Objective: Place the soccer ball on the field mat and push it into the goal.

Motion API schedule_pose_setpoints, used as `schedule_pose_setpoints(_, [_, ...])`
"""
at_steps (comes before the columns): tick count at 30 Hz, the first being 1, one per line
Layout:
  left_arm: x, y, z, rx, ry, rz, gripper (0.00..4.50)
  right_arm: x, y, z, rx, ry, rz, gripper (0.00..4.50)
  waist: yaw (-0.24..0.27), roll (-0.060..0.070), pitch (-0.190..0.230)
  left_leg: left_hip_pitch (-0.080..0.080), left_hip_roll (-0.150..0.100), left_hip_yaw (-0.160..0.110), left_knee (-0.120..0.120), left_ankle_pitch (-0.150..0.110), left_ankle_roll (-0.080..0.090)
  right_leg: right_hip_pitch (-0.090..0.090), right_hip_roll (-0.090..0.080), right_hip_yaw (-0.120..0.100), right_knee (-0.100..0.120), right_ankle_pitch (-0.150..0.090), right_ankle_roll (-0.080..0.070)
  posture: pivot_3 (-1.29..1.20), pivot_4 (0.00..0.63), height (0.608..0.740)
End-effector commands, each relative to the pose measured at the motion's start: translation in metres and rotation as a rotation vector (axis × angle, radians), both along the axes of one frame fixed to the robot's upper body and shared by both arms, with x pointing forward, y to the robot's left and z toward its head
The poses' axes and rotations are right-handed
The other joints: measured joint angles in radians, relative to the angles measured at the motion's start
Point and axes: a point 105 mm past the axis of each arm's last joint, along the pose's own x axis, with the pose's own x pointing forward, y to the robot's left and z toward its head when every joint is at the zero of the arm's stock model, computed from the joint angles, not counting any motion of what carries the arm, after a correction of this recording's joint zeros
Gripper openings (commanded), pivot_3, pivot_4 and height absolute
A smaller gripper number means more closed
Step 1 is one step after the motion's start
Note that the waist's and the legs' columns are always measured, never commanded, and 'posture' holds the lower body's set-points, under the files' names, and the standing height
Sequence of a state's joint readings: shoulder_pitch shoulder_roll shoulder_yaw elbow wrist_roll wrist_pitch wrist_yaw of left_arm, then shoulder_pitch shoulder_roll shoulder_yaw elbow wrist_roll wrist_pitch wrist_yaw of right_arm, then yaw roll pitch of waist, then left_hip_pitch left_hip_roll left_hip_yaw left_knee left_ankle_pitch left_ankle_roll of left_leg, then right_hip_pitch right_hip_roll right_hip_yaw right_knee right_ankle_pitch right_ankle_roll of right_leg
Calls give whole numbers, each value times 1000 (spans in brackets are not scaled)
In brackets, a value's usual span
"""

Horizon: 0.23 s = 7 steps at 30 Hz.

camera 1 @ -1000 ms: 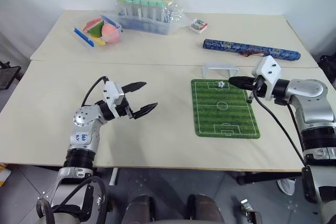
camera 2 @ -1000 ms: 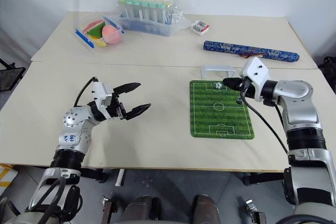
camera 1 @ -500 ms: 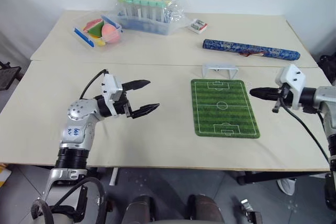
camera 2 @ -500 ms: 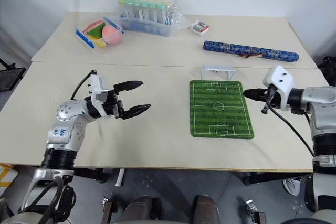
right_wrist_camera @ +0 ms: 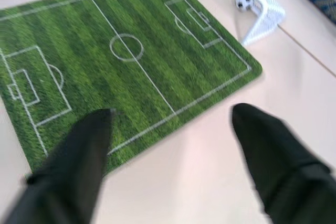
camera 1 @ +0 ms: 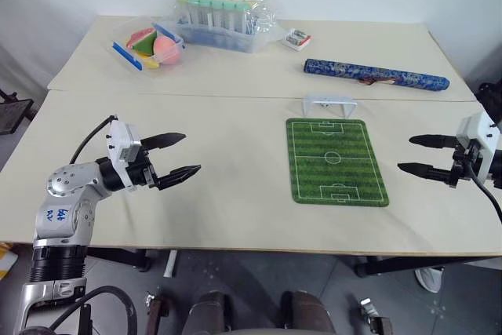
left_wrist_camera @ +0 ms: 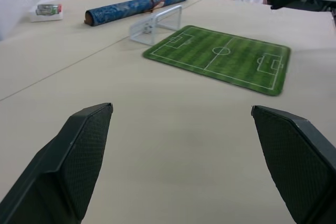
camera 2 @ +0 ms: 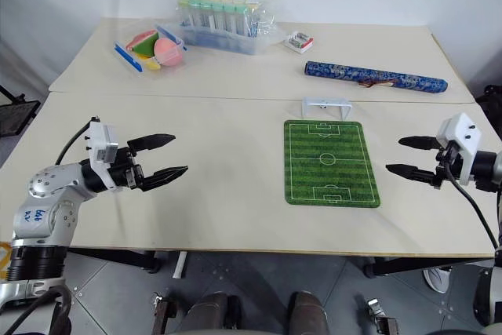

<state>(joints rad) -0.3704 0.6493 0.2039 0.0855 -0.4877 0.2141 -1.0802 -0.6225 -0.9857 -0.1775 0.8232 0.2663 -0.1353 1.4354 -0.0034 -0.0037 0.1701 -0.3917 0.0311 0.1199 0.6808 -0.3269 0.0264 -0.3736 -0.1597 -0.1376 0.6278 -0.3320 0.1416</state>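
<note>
Clearly seen: flat green field mat [camera 1: 336, 161] with lighter stripes, white pitch lines and rounded corners, lying on the pale, matte table [camera 1: 235, 194] toward its right side, nearer the front edge than the back. Just beyond the mat's far short edge, touching or almost touching it, stood the goal [camera 1: 329, 104], a low, wide white frame with netted sides. Inside the goal, in the right wrist view, sat the soccer ball [right_wrist_camera: 243, 1], tiny, round, white with black patches, against the net.

Behind the goal, toward the right back corner, lay a long blue patterned roll [camera 1: 375, 74], cylindrical. At the back edge stood a clear plastic box [camera 1: 222, 15] under crinkled film, holding a row of capped tubes [camera 1: 210, 8] with pale green tops. Left of it, a shallow clear tray [camera 1: 147, 41] held a peach-coloured toy fruit [camera 1: 165, 48] and a slice-shaped red and green piece. Near the box's right lay a small white packet [camera 1: 298, 38].

Hovered over the bare table left of the mat: left gripper [camera 1: 179, 156], black textured fingers spread wide, holding nothing. Hung off the mat's right edge: right gripper [camera 1: 419, 154], fingers likewise parted wide and empty.
</note>
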Motion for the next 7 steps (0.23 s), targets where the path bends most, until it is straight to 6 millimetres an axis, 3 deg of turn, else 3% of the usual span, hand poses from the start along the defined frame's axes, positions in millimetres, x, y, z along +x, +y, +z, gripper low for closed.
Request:
schedule_pose_setpoints(1, [-6,4,11,-16,-38,7,4500,-5,-15,7,19,-47,-53,4489,-1,0,0,0,0,0,0,0,0,0,0,0,0,0,0,0,150,740])
schedule_pose_setpoints(7, [-20,1,0,-21,-15,10,4500,-13,-23,-15,50,-76,-160,4489,0,0,0,0,0,0,-1,0,0,0,-1,0,0,0,0,0,150,740])
